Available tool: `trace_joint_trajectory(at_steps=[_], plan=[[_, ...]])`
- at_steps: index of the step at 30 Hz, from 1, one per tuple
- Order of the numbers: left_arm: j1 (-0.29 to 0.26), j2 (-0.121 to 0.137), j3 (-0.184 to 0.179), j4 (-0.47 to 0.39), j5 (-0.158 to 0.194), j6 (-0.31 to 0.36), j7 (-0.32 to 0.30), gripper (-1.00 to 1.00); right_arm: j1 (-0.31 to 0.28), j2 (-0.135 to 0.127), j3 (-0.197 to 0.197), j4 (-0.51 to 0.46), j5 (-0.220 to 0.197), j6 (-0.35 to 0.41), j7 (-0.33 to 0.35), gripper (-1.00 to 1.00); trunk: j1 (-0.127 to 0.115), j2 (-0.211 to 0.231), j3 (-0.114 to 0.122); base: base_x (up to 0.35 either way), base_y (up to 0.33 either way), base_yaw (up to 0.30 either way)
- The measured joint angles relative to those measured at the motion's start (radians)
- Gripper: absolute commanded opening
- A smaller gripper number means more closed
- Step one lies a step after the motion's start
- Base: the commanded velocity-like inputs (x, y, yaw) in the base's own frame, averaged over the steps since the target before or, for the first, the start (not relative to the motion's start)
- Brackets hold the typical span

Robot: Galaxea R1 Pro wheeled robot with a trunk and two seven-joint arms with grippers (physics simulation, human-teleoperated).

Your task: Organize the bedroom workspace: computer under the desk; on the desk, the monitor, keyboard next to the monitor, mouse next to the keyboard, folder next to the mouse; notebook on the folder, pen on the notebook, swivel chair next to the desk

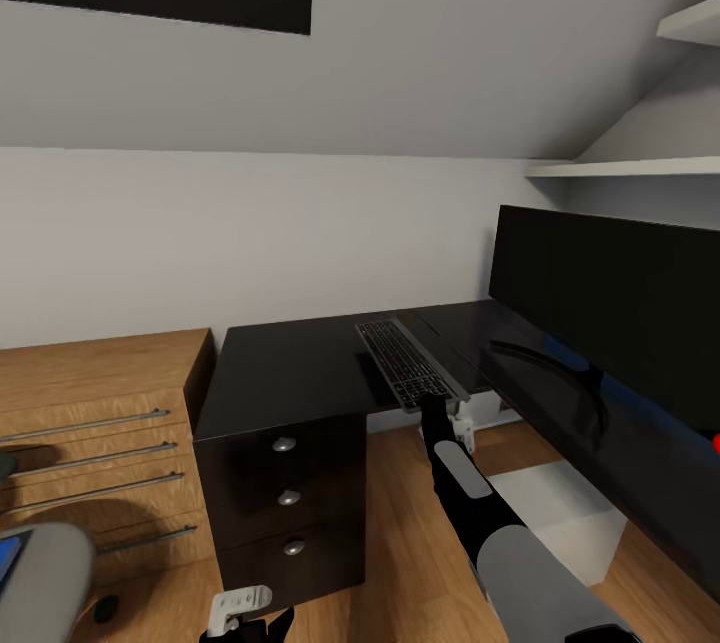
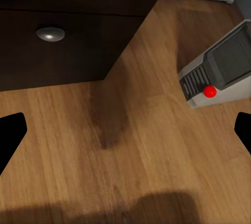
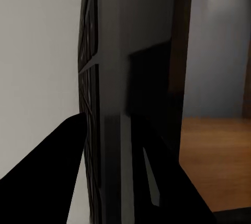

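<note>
1. Left arm, nearest. My left gripper [image 1: 240, 613] hangs low at my side, close to the wood floor [image 1: 420, 563] in front of the drawer unit [image 1: 285, 493]. In the left wrist view its 2 fingertips [image 2: 10, 135] sit far apart at opposite edges with bare floor between them, so it is released and carries nothing. I judge it parked low to stay out of the right arm's way. That view also takes in the computer [image 2: 222, 65], lying on the floor just beyond the drawer unit's corner, its red button facing up. It looks to rest beneath the desk, which would mean that part of the task needs no action.

2. Right arm, middle distance. My right forearm [image 1: 470, 493] extends forward and upward from my shoulder, ending at the near edge of the keyboard [image 1: 408, 363]. My right gripper [image 1: 440, 410] is clenched on that edge: the right wrist view shows 1 dark finger [image 3: 57, 182] on the key face and the other on the underside. I grasp the edge to hold the keyboard above the desk [image 1: 290, 368].

3. Far field. The monitor [image 1: 610, 293] stands on the desk's right wing. The keyboard is just beside it, still held above the desk, so this step appears close to complete.
</note>
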Motion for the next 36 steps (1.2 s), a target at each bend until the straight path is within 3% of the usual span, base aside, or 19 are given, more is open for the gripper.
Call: trace_joint_trajectory(at_steps=[12,13,36], plan=[[0.0,0.0,0.001,-0.003,0.0,-0.001,0.0,1.0,0.0,0.0,0.0,0.0,0.001,0.001,-0.002,-1.0,0.0,0.0,0.0,0.0,0.0,0.0],[0.0,0.0,0.001,-0.003,0.0,0.0,0.0,1.0,0.0,0.0,0.0,0.0,0.001,0.001,-0.002,1.0,0.0,0.0,0.0,0.0,0.0,0.0],[0.0,0.0,0.001,0.001,0.001,-0.004,-0.002,1.0,0.0,0.0,0.002,0.0,0.004,0.001,-0.003,1.0,0.0,0.0,0.0,-0.011,0.0,0.0]])
